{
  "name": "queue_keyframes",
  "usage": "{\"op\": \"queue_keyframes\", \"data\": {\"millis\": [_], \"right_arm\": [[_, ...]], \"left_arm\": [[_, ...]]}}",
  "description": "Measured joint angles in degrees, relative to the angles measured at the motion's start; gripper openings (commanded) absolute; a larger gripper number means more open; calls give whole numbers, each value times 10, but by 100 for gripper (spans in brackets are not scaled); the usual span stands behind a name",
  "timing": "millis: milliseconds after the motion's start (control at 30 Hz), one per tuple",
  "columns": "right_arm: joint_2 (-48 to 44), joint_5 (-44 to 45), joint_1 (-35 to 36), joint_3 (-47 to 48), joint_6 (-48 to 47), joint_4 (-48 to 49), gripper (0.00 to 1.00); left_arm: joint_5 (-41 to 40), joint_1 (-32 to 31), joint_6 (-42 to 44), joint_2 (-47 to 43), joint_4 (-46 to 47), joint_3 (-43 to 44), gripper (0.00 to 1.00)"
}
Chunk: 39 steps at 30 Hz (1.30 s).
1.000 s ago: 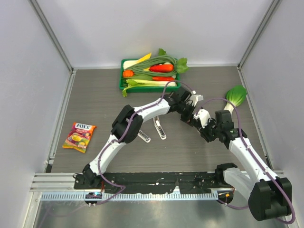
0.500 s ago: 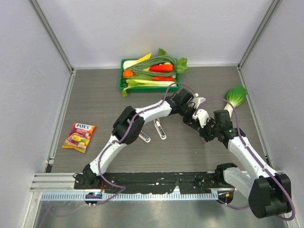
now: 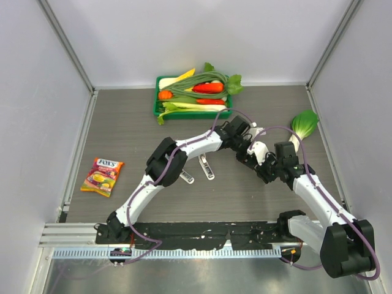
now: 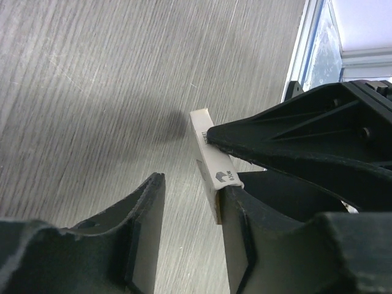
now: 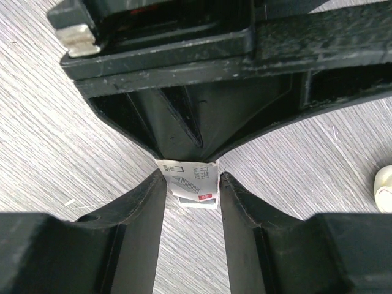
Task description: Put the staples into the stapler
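Note:
The staples, a small whitish box [image 5: 188,185] with a red-and-dark print, is pinched between my right gripper's fingertips [image 5: 191,177] just above the table. In the left wrist view the box [image 4: 211,160] leans on my left gripper's right finger [image 4: 245,239], and the left finger [image 4: 142,233] stands well apart from it. My left gripper [image 4: 191,187] is open. In the top view both grippers meet right of centre, left [image 3: 244,139] and right [image 3: 256,156], hiding the box. The stapler [image 3: 206,166] lies to their left with a second whitish piece [image 3: 185,177] beside it.
A green tray [image 3: 160,105] of vegetables stands at the back. A bok choy [image 3: 303,125] lies at the right. A colourful candy bag [image 3: 102,176] lies at the left. A whitish rounded thing [image 5: 384,187] shows at the right edge of the right wrist view.
Both grippers stay together at the box. The right gripper has barely moved. Stapler and other objects have not moved.

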Motion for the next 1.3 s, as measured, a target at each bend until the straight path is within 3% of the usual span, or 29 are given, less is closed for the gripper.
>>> {"op": "queue_keyframes", "data": {"millis": [33, 100, 300, 567, 667, 1033, 1300], "right_arm": [[0, 0, 0, 0, -1, 1, 47], [0, 1, 0, 0, -2, 2, 48], [7, 2, 0, 0, -5, 6, 50], [10, 14, 0, 0, -19, 6, 65], [5, 21, 0, 0, -32, -1, 67], [-12, 21, 0, -19, -82, -41, 67], [-11, 11, 0, -30, -106, -57, 59]], "left_arm": [[1, -1, 1, 0, -1, 0, 31], [3, -2, 5, 0, -2, -2, 24], [3, -4, 14, 0, -6, -6, 14], [3, -5, 19, 0, -16, -7, 11], [3, -5, 22, 0, -21, -9, 11], [3, 3, 30, 0, -28, -26, 11], [3, 7, 29, 0, -27, -26, 11]]}}
